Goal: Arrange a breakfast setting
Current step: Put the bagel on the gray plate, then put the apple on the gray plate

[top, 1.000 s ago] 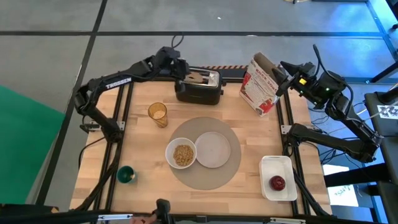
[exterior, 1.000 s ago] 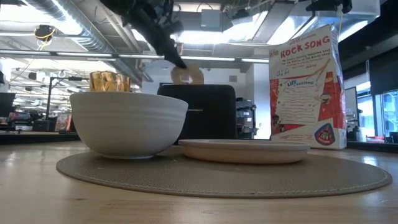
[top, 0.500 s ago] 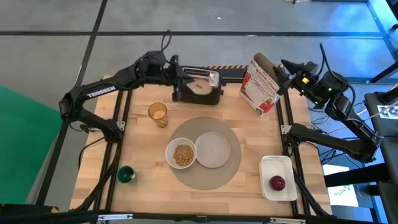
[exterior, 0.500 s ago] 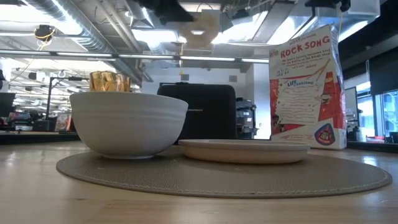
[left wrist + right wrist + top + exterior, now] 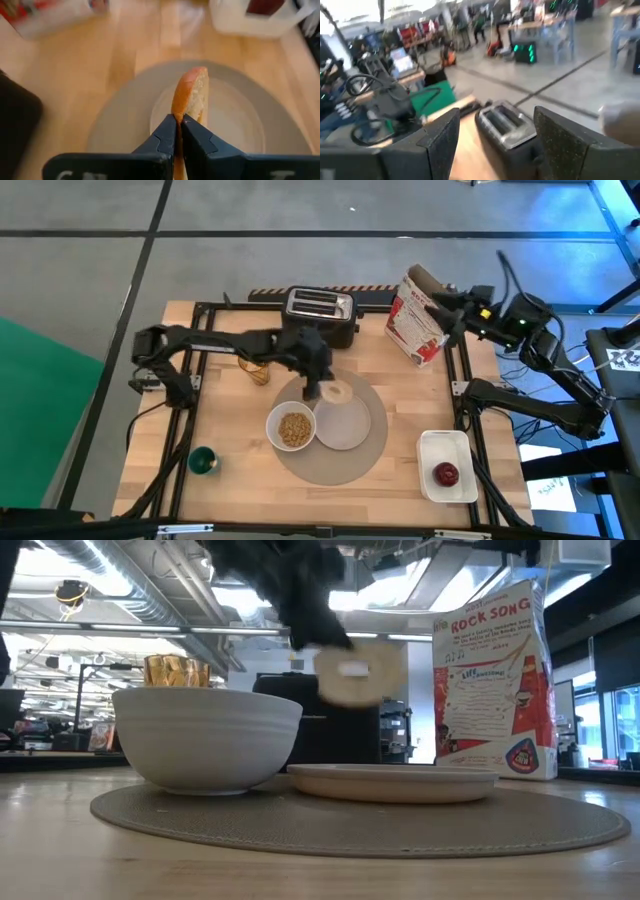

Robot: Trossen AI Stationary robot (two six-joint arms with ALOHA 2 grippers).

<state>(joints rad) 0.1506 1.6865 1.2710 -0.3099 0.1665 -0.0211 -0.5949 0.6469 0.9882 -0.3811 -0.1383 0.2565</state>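
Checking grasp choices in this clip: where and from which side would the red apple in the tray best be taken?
Grip the red apple across its round sides, coming straight down from above. It sits alone in the white tray, whose raised walls would likely block a sideways approach. The left gripper is nearer than the right.

The left gripper (image 5: 318, 386) held the bagel half (image 5: 335, 392) clear above the white plate (image 5: 345, 425), whose face lay bare. The white bowl (image 5: 291, 427) of cereal touched the plate's left rim and blocked that side. The toaster (image 5: 320, 315) stood behind, the amber tumbler (image 5: 254, 367) probably under the left arm. Open wood lay between the placemat (image 5: 330, 462) and the cereal box (image 5: 417, 318).
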